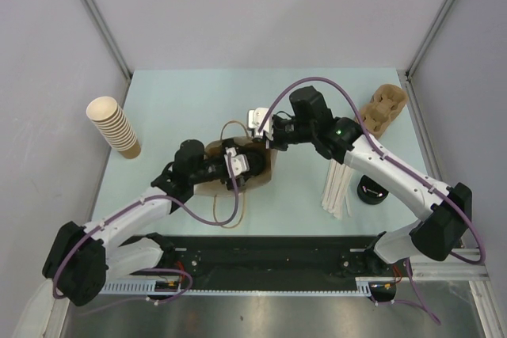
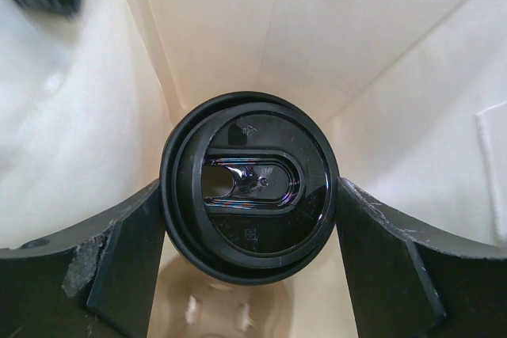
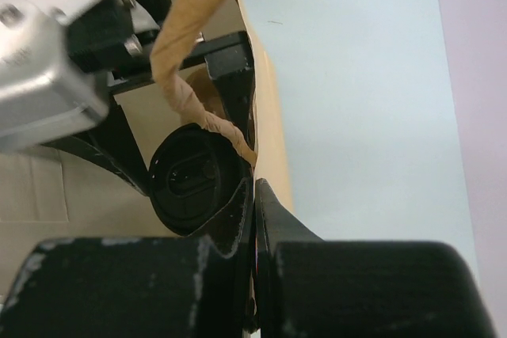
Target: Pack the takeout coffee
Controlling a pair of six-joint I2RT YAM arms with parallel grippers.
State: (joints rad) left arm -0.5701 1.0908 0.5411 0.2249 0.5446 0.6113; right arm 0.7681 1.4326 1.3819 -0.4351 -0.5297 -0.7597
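Paper bag stands upright at the middle of the overhead view, on the pale table. The left gripper reaches into its mouth from the left. The right gripper meets the bag's upper edge. A stack of cups stands at upper left, and the pulp carrier tray sits at upper right, well apart from the bag.

From the left wrist, the lidded cup fills the centre with its black lid facing the camera. A finger presses each side of it, and the pale bag walls surround it.

From the right wrist, the fingers are pressed together on the bag's edge. The twisted handle crosses the upper left, with the cup's lid below it.
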